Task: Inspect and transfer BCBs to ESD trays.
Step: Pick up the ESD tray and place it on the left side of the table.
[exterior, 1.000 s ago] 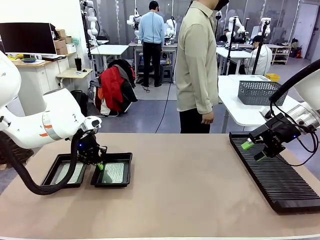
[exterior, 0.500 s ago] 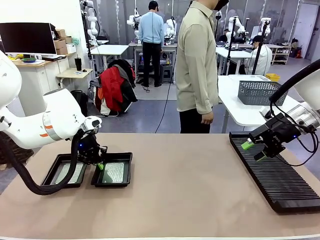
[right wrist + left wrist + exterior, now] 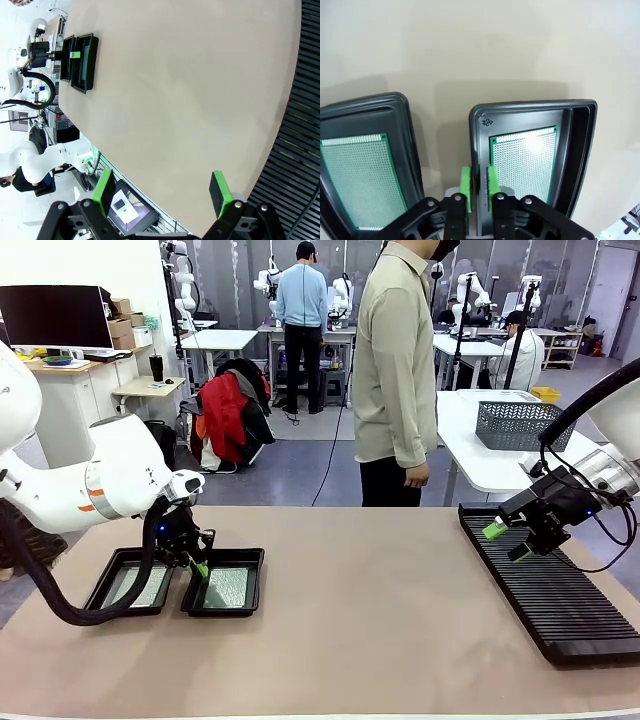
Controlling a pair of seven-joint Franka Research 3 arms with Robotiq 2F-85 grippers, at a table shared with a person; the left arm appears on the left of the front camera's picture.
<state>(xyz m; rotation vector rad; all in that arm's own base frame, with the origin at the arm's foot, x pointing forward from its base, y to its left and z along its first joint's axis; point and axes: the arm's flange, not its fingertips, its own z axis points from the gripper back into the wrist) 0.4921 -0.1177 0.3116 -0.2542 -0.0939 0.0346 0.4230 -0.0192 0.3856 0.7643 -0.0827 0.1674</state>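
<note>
Two ESD trays (image 3: pixel 128 583) sit side by side at the desk's (image 3: pixel 370 620) 9 o'clock edge in the front view, each with a BCB (image 3: pixel 228 586) lying flat inside. The left gripper (image 3: pixel 198 569) hangs low over the gap between the trays, at the near tray's 9 o'clock rim. A person (image 3: pixel 392 370) stands at 12 o'clock across the desk, side-on. At 3 o'clock the right gripper (image 3: pixel 508 541) hovers above a long black slotted rack (image 3: pixel 545 585), its jaws spread and empty.

In the left wrist view, both boards lie flat on the tray floors. The left jaws are drawn nearly together, the green pads (image 3: pixel 465 185) straddling the upright rim of the right-hand tray (image 3: pixel 580 145); I cannot tell whether they pinch the rim or merely flank it.

In the right wrist view, the jaws stand wide apart with nothing between them, the rack at 3 o'clock, the trays far off at 10 o'clock.

Risk, as a judgement: if the left jaws catch the rim while rising, the tray could lift or tip and spill its board.
</note>
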